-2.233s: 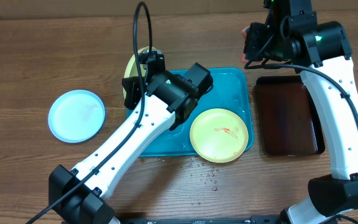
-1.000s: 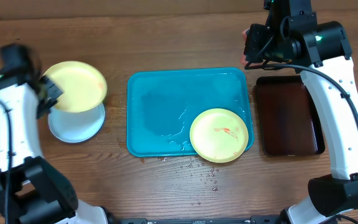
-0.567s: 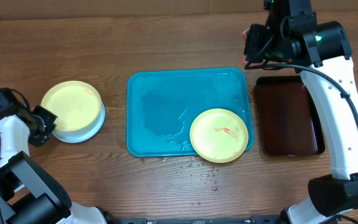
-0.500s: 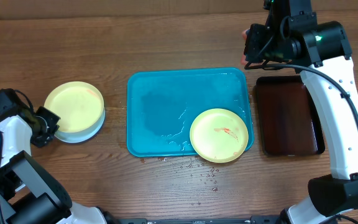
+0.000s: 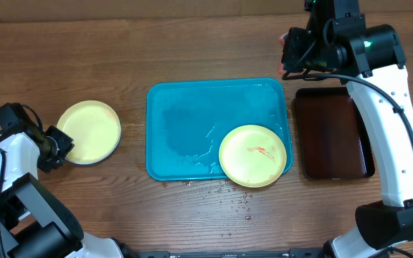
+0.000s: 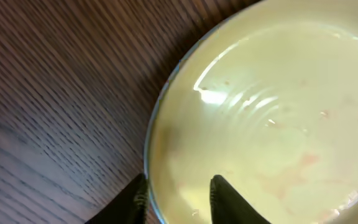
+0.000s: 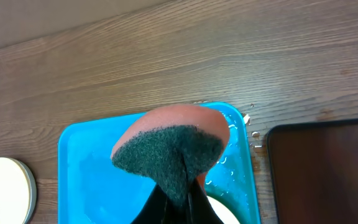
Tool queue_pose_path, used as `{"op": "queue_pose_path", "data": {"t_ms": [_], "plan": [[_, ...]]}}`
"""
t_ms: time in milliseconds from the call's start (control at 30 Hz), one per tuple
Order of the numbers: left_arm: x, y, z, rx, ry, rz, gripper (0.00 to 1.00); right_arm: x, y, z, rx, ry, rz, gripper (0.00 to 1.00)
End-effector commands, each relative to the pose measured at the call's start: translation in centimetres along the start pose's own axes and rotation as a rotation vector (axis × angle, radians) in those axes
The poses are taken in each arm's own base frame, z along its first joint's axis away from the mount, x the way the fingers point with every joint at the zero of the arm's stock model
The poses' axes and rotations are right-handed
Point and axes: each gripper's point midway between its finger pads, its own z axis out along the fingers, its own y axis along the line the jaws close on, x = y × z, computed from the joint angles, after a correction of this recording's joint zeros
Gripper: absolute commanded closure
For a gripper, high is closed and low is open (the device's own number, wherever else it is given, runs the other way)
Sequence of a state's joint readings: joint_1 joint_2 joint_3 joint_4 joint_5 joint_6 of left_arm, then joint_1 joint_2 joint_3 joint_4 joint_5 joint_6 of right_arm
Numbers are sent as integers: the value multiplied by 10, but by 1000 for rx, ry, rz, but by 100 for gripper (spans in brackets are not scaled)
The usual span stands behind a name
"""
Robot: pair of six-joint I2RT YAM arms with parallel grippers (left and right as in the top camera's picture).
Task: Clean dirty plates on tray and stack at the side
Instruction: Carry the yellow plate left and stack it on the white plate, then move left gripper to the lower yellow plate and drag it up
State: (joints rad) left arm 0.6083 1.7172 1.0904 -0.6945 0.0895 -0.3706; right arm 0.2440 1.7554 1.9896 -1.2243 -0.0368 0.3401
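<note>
The tray point(image 5: 192, 122) lies mid-table point(image 5: 214, 43), with one plate point(image 5: 253, 155) in its near right corner, overlapping the rim. Well to the left, the stacked plates point(image 5: 88, 131) rest on the table, the left gripper point(image 5: 59, 145) at their left edge. A smaller tray point(image 5: 333, 132) lies just right of the tray. The right gripper point(image 5: 292, 54), holding a sponge point(image 7: 166, 149), hangs behind the gap between them.

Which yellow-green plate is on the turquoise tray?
The pale yellow-green round plastic plate with the red smear at its centre, in the turquoise tray's right front corner. The other yellow-green plate sits off the tray at left.
</note>
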Motion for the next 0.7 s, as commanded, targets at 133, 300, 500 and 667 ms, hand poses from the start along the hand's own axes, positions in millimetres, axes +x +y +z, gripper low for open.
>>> {"op": "queue_pose_path", "data": {"t_ms": [133,300,500,667], "plan": [[-6,-24,-26,88,-46,109,56,-4,-2,-8,4,-22,3,96],[8,-94,-64,278,-87,330,56,-4,-2,-8,4,-22,3,96],[92,-190,-81,404,-48,702,53,-4,-2,-8,5,-20,3,96],[200,-247,-67,489,97,979,44,-3,-2,-7,7,-16,4,96]]}}
